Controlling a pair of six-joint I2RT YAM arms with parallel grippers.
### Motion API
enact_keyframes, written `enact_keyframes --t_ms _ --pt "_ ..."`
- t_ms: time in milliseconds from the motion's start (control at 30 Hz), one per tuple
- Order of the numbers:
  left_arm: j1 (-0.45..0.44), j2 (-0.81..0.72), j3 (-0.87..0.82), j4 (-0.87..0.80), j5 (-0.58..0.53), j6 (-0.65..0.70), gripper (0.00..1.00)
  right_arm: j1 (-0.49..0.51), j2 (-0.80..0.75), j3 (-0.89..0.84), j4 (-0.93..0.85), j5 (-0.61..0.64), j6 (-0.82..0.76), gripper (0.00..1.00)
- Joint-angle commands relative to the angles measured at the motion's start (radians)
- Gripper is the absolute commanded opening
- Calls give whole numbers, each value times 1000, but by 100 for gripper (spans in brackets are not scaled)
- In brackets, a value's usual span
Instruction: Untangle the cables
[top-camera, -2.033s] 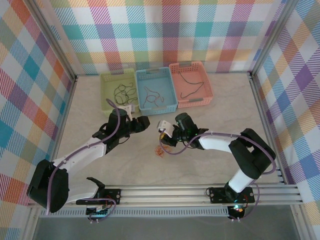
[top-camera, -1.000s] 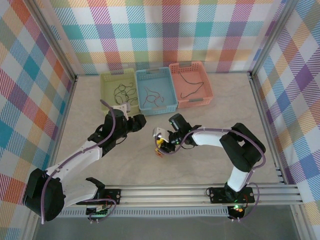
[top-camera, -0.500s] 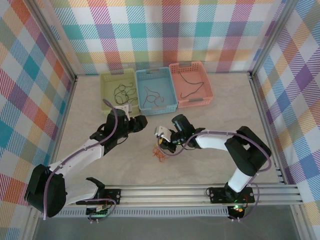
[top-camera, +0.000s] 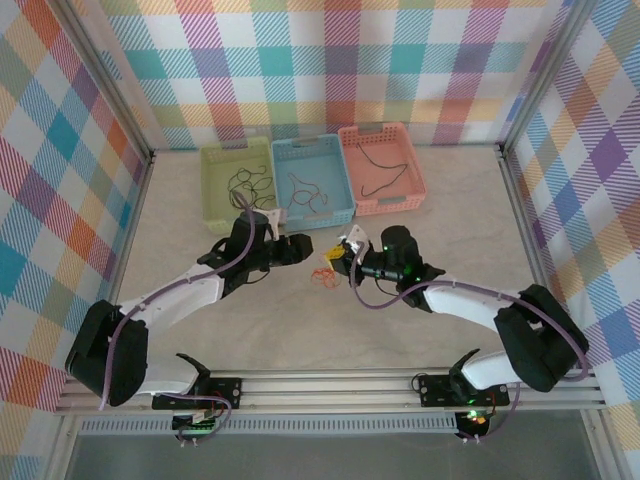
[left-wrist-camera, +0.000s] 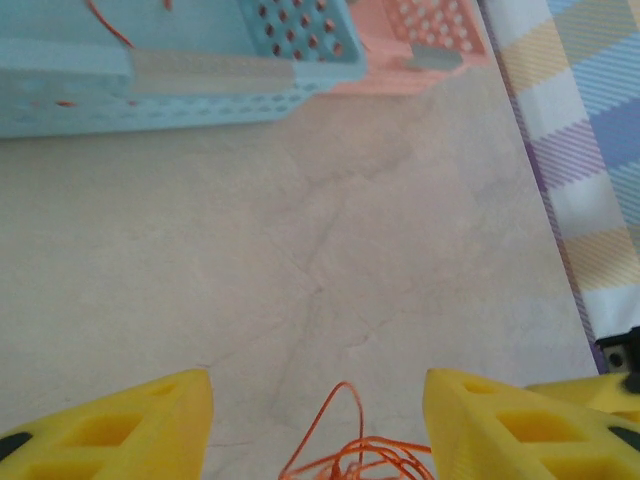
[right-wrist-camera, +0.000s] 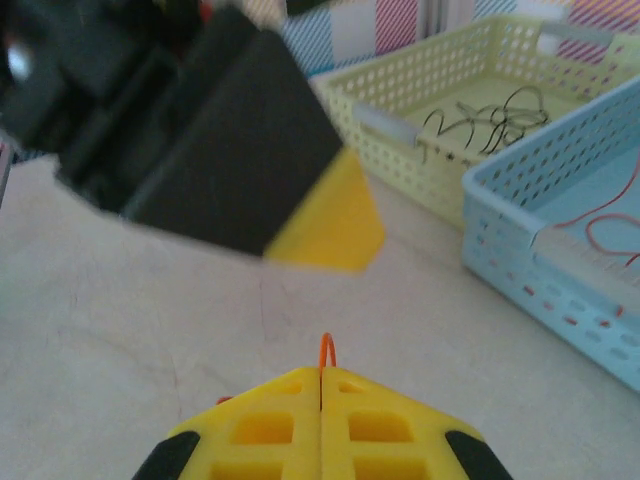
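**Top view.** The left pincer (top-camera: 303, 247) and the right pincer (top-camera: 343, 260) are shown close together near the middle of the surface (top-camera: 450, 235), with their tips facing each other. A small clump of orange cables (top-camera: 322, 274) is seen between the two tips and slightly nearer the arm bases. It cannot be told whether the clump rests on the surface or hangs clear of it.

**Right wrist view.** The yellow fingers (right-wrist-camera: 270, 430) are pressed together. A thin orange loop is pinched between their tips and protrudes just beyond them. One black, yellow-tipped finger of the left pincer is seen just ahead, blurred.

**Left wrist view.** The yellow fingers (left-wrist-camera: 130, 425) are spread and nothing is gripped. Strands of the orange cables are seen in the gap between them, at the lower edge of the view.

**Background.** Three baskets are set side by side toward the far side of the surface. A green basket (top-camera: 237, 150) is seen to contain black cables (top-camera: 250, 185). A blue basket (top-camera: 315, 217) contains red cables (top-camera: 303, 190), and a pink basket (top-camera: 385, 206) contains one dark cable (top-camera: 385, 172).
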Motion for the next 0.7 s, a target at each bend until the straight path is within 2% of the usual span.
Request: enact_keyframes --t_ms 0,133,467,667 --pt "-31 30 60 10 64 55 57 -13 -48 -14 55 20 99 0" --pt "-68 25 79 -9 58 103 56 -17 -76 -9 38 21 124 0" --pt "-81 -54 48 31 77 136 54 -33 -103 -15 49 34 180 0" --pt "-90 -54 28 71 76 139 54 -37 -122 -8 44 -9 194 0"
